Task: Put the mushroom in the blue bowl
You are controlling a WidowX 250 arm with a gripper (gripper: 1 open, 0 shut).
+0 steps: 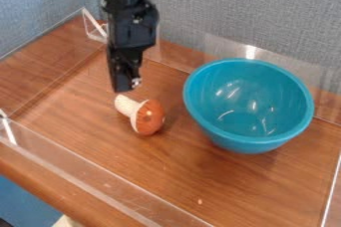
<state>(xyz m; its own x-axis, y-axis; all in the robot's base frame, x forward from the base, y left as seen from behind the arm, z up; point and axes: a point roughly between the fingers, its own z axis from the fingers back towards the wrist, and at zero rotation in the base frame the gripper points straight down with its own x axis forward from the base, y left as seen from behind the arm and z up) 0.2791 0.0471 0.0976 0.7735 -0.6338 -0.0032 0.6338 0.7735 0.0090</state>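
Sideways lies the mushroom (140,115); orange-brown cap, cream stem.

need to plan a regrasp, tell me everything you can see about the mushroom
The mushroom is a small toy with a rounded orange-brown cap and a thick cream stem, plastic-looking. It lies tipped on its side on the wooden table, stem pointing up-left toward the pincer, cap toward the camera. It sits left of the blue bowl, apart from it. The pincer is just above the stem, not holding it.
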